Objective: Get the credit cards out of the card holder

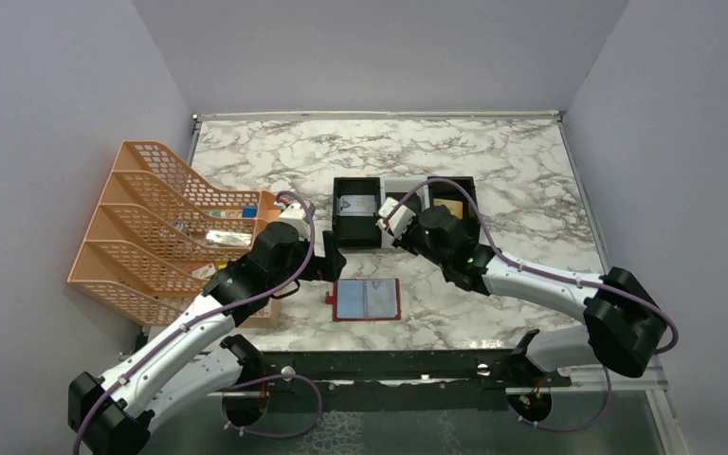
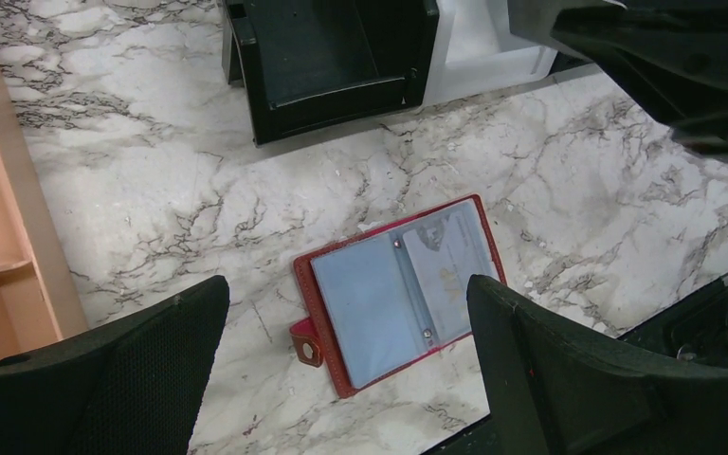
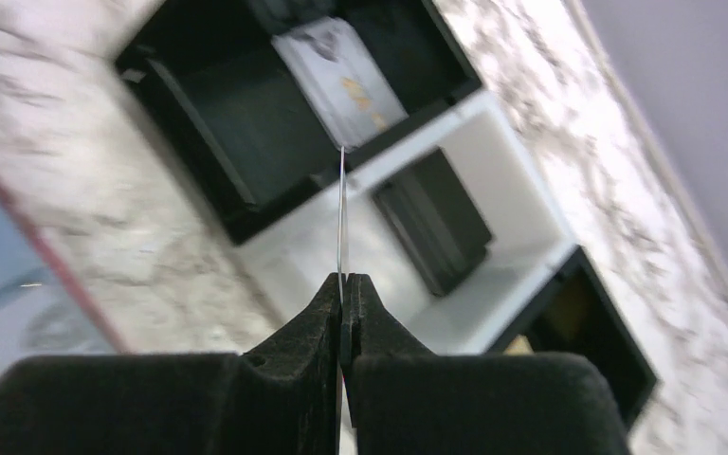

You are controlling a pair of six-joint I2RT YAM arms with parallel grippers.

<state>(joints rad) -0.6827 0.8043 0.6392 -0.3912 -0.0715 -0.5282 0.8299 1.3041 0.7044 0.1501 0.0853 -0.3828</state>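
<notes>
Pinched edge-on between the closed pads of the right hand (image 3: pixel 343 284) is one thin credit card (image 3: pixel 341 209), standing upright. Only its edge shows, so its colour cannot be told. It hangs above the black-and-white tray (image 1: pixel 355 237), and in the right wrist view it lines up with the wall between the left black compartment and the white middle one.

A silvery-white card (image 3: pixel 341 81) lies in that left compartment, a black card (image 3: pixel 431 218) in the white one, and a gold card (image 1: pixel 447 204) in the right black one.

Nearer the arms, the card holder (image 2: pixel 379 303) lies open and flat on the marble counter (image 1: pixel 493 161), well apart from the tray. Its red border frames two pale blue panels, and its snap tab (image 2: pixel 308 346) sticks out to the left. Another pale card (image 2: pixel 445 275) shows behind the right panel.

The left hand (image 2: pixel 346 289) hovers over the holder with its fingers spread wide and nothing between them.

An orange file rack (image 1: pixel 152 237) stands at the counter's left edge, beside the left arm.
</notes>
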